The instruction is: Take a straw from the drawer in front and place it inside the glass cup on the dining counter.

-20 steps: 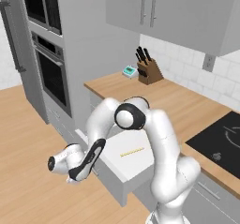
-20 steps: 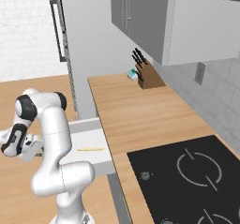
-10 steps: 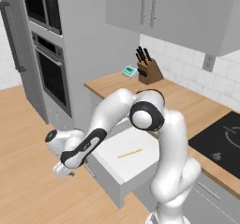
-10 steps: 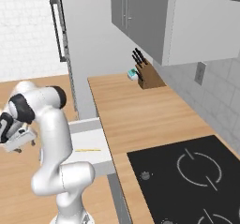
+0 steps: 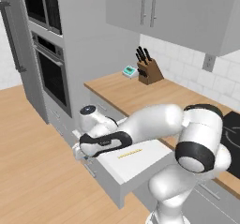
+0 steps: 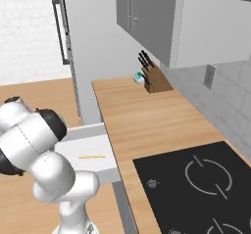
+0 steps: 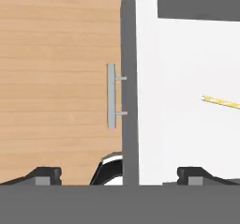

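My hand [image 7: 119,175] is spread wide, gripping nothing, straddling the front panel of the pulled-out drawer [image 7: 168,138] above and beside its handle [image 7: 111,95]. The straw [image 7: 220,101] lies inside, off to my right. Reaching across, I could clip the panel or nudge the straw away.

You've got the straw [image 5: 130,153] lying in the open drawer [image 5: 140,169], below the surface [image 5: 140,94] carrying the knife block [image 5: 147,70].
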Robot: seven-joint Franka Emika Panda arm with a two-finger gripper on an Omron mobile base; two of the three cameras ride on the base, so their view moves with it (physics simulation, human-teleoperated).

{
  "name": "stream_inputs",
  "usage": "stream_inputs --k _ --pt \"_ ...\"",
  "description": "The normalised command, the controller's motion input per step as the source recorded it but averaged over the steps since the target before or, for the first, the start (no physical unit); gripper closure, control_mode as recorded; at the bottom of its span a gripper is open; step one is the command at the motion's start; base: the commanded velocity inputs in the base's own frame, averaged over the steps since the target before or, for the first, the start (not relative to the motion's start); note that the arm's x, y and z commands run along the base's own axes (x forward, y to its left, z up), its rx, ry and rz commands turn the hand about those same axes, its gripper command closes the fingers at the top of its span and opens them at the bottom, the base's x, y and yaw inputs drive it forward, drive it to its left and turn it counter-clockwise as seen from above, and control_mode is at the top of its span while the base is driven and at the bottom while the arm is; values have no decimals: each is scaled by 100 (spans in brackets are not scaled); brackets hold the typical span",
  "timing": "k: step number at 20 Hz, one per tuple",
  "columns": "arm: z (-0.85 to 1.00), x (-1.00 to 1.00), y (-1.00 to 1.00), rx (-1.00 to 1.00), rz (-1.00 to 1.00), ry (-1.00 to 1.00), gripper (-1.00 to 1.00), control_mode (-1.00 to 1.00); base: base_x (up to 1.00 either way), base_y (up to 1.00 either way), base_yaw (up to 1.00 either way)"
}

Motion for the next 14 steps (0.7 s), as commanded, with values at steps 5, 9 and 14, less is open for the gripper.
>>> stream_inputs --k 5,9,14 --pt "68 47 -84 15 0 4 -100 -100 0 0 0" --pt "-3 54 -55 1 0 4 -100 -100 0 0 0" --pt "-55 56 -17 -2 0 0 -100 -100 0 0 0"
